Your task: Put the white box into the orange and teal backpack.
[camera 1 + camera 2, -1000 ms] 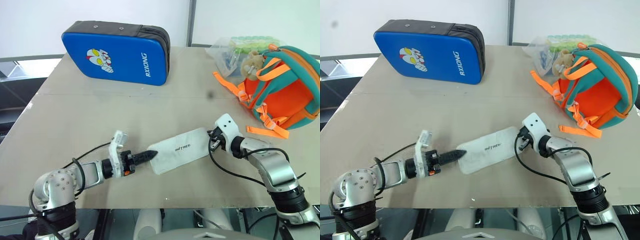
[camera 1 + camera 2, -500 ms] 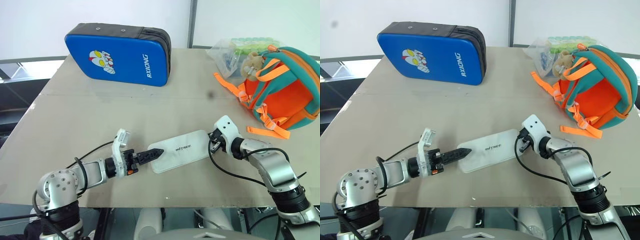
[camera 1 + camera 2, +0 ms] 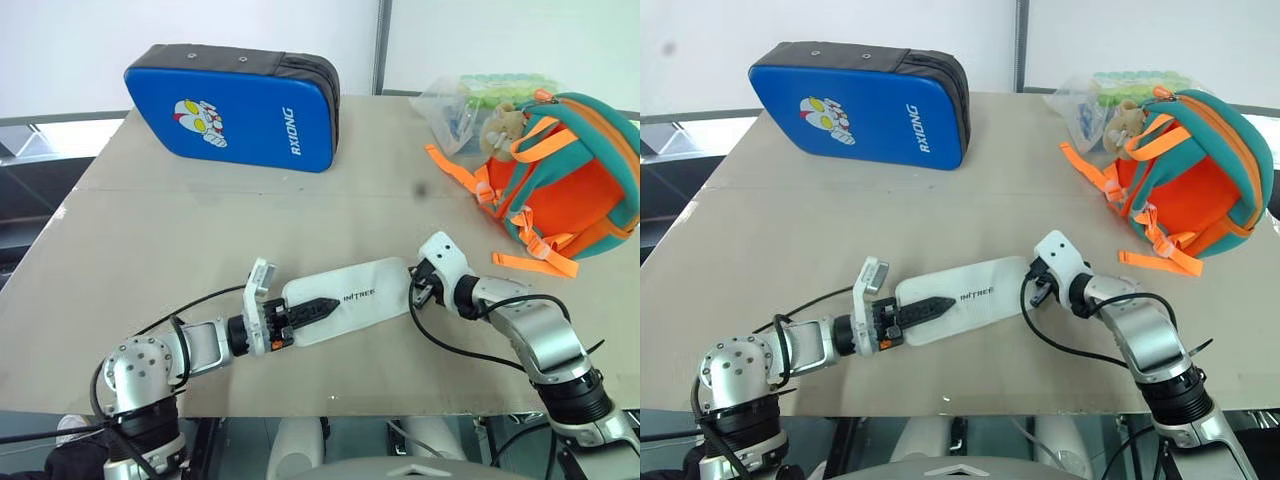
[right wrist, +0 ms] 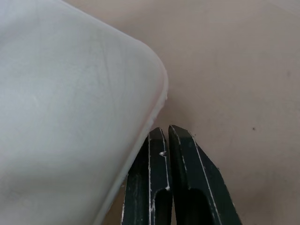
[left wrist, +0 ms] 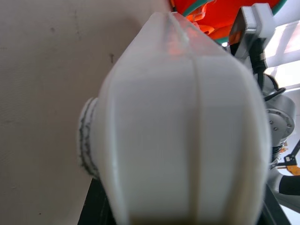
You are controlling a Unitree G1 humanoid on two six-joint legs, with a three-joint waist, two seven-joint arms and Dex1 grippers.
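Left end effector (image 3: 318, 305) lay over the near-left end of the white box (image 3: 350, 297), one black finger (image 3: 312, 307) stretched across the box's top face; the left wrist view showed that end of the box close up against the camera, and the fingers appeared to pinch it, top and underside. Right end effector (image 4: 168, 136) had its two fingers pressed together, tips at the counter surface just beside the box's far-right rounded corner; whether they touched the box edge could not be told.

White box sat toward the counter's (image 3: 200, 230) near edge, roughly mid-width, lying slantwise with its left end nearer that edge. Small dark lettering faced up.

Orange and teal backpack (image 3: 570, 185) lay at the counter's right edge, well apart from the box, its orange interior turned toward the middle of the counter, orange straps (image 3: 530, 262) trailing on the surface. A tan plush toy (image 3: 503, 125) hung at its top. A clear plastic bag (image 3: 465, 100) sat behind it near the far-right corner. A blue padded case (image 3: 235, 105) occupied the far edge, left of centre.

Bare counter lay between box and backpack, and between box and blue case.
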